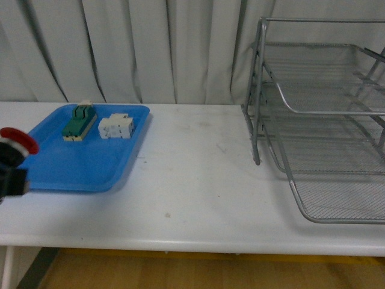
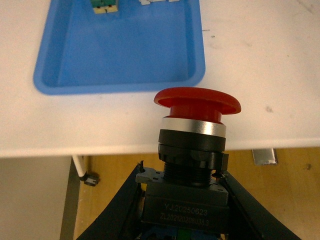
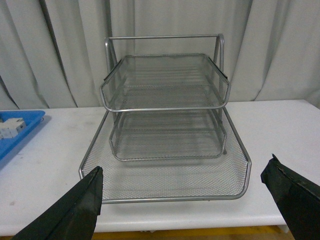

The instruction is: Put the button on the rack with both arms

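Note:
The button (image 2: 196, 130), red mushroom cap over a silver ring, black collar and dark blocky body, is held in my left gripper (image 2: 182, 200), which is shut on its body. In the front view the button (image 1: 17, 147) shows at the far left edge, above the table's front left. The silver wire-mesh rack (image 1: 325, 120) stands at the right of the table, its lowest tray pulled out toward me. My right gripper (image 3: 182, 192) is open in front of the rack (image 3: 165, 125), its dark fingers (image 3: 75, 210) spread wide before the bottom tray's front rim.
A blue plastic tray (image 1: 90, 162) lies at the left of the white table, holding a green flat component (image 1: 79, 122) and a white block component (image 1: 117, 126). Grey curtains hang behind. The table's front edge (image 1: 180, 241) runs below, with wooden floor underneath.

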You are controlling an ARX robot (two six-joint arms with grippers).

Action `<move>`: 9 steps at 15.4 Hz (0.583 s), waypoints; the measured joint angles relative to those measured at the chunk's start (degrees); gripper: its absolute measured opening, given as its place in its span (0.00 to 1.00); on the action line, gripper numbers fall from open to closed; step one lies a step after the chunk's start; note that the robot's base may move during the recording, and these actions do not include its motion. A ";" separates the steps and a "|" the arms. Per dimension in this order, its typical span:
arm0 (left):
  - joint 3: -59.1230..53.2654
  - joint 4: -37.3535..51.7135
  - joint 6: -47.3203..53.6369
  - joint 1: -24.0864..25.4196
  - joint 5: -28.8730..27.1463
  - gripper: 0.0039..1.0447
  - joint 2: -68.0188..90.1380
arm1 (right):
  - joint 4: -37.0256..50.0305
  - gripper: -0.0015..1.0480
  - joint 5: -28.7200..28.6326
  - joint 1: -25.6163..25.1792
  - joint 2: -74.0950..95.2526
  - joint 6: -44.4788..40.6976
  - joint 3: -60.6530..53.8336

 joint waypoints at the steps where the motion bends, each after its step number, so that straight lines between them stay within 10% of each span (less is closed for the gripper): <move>1: -2.38 -7.28 -4.83 -8.70 -11.26 0.35 -15.23 | 0.00 0.94 0.00 0.00 0.00 0.00 0.00; 9: -2.60 -7.82 -6.03 -8.13 -12.13 0.35 -14.25 | 0.00 0.94 -0.02 0.00 0.00 0.00 0.00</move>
